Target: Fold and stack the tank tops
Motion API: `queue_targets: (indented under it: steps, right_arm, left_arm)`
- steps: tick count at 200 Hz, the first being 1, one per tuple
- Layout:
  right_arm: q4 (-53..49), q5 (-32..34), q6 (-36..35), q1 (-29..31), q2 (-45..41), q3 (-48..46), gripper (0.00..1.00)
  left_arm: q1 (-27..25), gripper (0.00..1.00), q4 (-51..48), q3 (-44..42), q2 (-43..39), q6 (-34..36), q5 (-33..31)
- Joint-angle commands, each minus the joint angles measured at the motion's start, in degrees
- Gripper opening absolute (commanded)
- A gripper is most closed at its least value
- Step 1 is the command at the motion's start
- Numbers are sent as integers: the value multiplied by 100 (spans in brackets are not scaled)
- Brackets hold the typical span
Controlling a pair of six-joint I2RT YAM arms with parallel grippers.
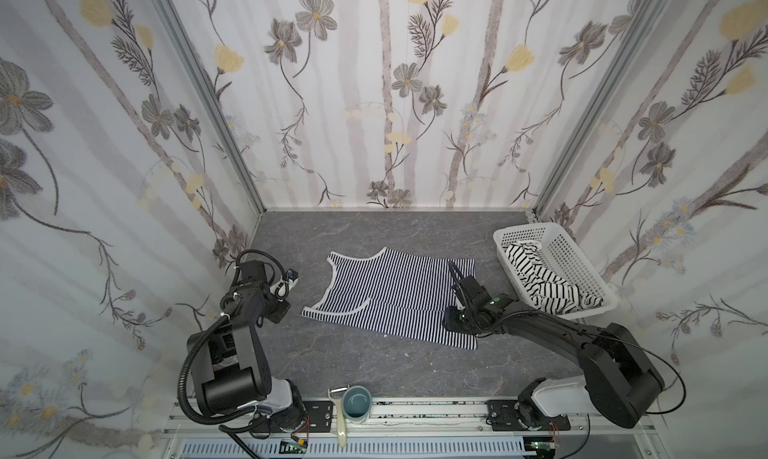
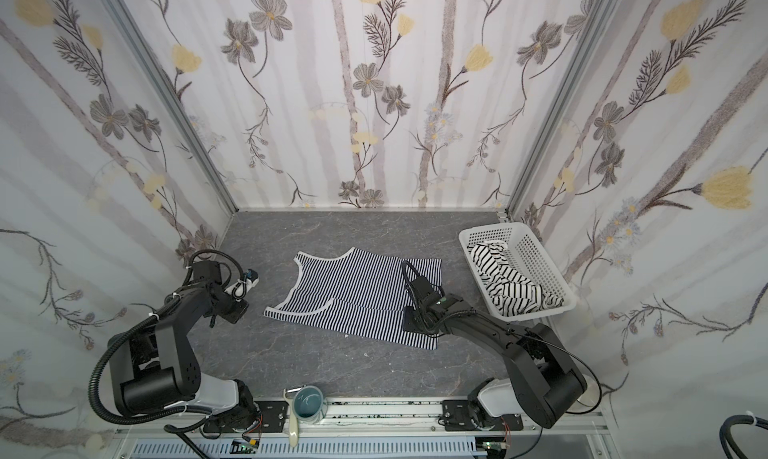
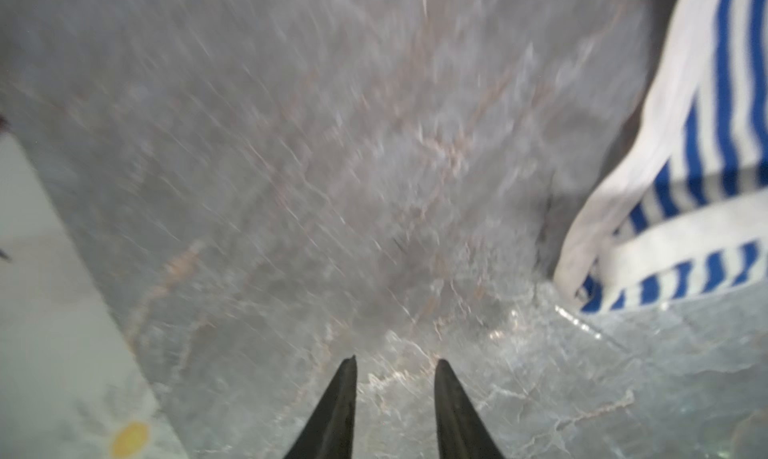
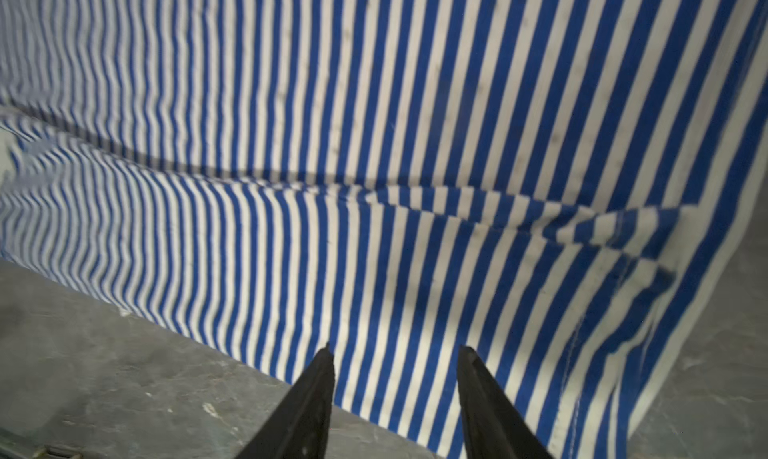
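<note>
With jaws parted and empty, the right gripper hovers over the navy-striped tank top near its hem, the left gripper just beside its strap; best to pinch both layers squarely, then fold evenly

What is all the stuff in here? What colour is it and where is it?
fine-striped tank top: one, navy and white with white trim, spread out on the middle of the table
wide-striped tank top: one, white with black stripes, bunched up in the basket
basket: one, white with holes, back right of the table
mug: one, blue-grey, on the front rail
peeler: one, cream handle, right beside the mug
table: one, grey marble look
walls: three, white with grey and yellow flowers, around the table
left gripper: one, black, open over bare table
right gripper: one, black, open over the fine-striped tank top
</note>
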Motion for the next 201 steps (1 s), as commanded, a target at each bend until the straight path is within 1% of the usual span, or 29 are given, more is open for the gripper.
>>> queue_targets:
  steps: [1,11,17,43,62,80,99,135,175,201]
  right_arm:
    - [-63,58,-241,-254,167,563,50]
    - [-82,64,-325,-422,232,820,50]
    - [-78,93,-363,-524,477,964,50]
    - [-8,104,-525,-940,1053,1510,49]
    - [61,96,-578,-1069,1489,1820,49]
    - [195,40,-563,-1108,1741,1840,48]
    - [289,25,-577,-1115,1914,1764,48]
    - [538,-80,-568,-1103,2004,1468,47]
    - [656,-98,-558,-1040,2060,1227,47]
    - [687,-81,-574,-931,2113,1158,47]
  left_arm:
    - [-423,40,-203,415,49,-491,392]
    - [-720,41,-199,627,184,-643,452]
    - [-897,41,-195,755,295,-752,511]
    - [-1565,42,-178,1403,1075,-1280,785]
    - [-1915,42,-180,1807,1646,-1594,959]
    - [-2125,42,-175,2015,2027,-1808,1219]
    - [-2366,41,-149,2059,2267,-1892,1194]
    - [-2684,41,-45,1912,2459,-1940,1122]
    - [-2697,41,51,1610,2542,-1871,709]
    - [-2642,41,62,1184,2339,-1711,655]
